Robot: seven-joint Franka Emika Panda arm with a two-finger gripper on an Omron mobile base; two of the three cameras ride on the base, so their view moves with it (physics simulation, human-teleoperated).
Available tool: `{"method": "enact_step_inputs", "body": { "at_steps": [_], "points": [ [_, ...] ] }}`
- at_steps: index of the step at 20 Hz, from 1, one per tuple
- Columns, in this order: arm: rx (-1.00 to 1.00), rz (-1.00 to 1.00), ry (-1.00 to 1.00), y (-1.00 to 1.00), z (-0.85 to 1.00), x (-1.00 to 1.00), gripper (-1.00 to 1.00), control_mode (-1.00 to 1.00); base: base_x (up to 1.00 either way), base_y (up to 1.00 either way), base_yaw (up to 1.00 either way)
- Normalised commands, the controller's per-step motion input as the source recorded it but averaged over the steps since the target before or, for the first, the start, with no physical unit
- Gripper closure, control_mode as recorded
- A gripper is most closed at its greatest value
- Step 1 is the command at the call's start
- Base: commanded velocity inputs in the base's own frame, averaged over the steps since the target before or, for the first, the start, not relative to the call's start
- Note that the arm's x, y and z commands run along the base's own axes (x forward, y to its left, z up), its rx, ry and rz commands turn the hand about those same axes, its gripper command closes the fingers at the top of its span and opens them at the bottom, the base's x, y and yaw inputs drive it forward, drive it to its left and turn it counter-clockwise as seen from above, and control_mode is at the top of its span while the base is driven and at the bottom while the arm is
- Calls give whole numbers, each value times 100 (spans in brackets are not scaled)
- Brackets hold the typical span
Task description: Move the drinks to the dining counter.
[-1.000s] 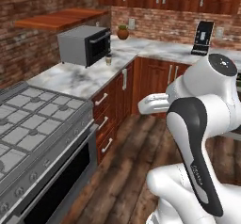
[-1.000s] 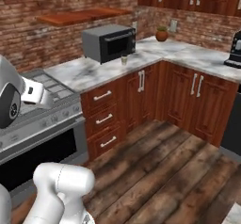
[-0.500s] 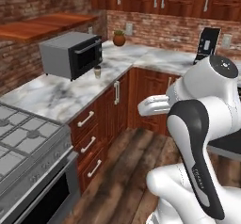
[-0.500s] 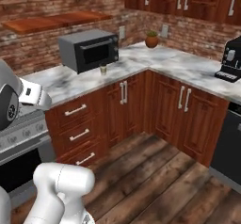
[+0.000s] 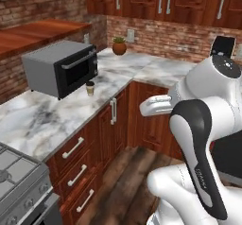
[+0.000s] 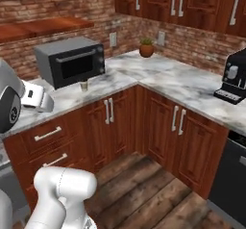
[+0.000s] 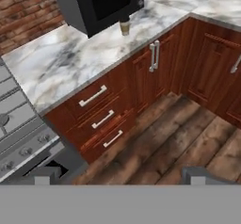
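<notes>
While the arm [image 5: 198, 125] stands folded over the wood floor [image 6: 158, 194], the cup [image 5: 90, 88] sits upright on the marble worktop [image 5: 42, 120], just in front of the microwave [image 5: 61, 68] and near the worktop's front edge. In the right base view the cup [image 6: 84, 85] stands just below the microwave door, tan body with a dark lid. In the hand view the cup [image 7: 124, 27] is at the top, touching nothing but the worktop; the microwave [image 7: 99, 2] is right behind it.

The gripper [image 7: 120, 173] hangs well apart from the cup, over the floor in front of the drawers [image 7: 101, 119]. Its two tips show at the bottom of the hand view, far apart, nothing between them: jaws wide open, empty.

A stove [image 5: 19, 177] adjoins the worktop on the left. A potted plant [image 5: 119, 45] stands in the corner by the brick wall [image 5: 156, 35]. A coffee machine [image 6: 235, 76] stands on the far stretch of the worktop. Wood cabinets [image 6: 163, 122] run below, with more above.
</notes>
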Motion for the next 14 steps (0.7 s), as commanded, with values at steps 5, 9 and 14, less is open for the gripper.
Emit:
{"method": "enact_step_inputs", "body": {
  "at_steps": [5,9,14],
  "points": [
    [0,0,0,0,0,0,-100,100,100,4,17],
    [0,0,0,0,0,0,-100,100,100,5,24],
    [0,0,0,0,0,0,-100,100,100,2,30]
  ]
}}
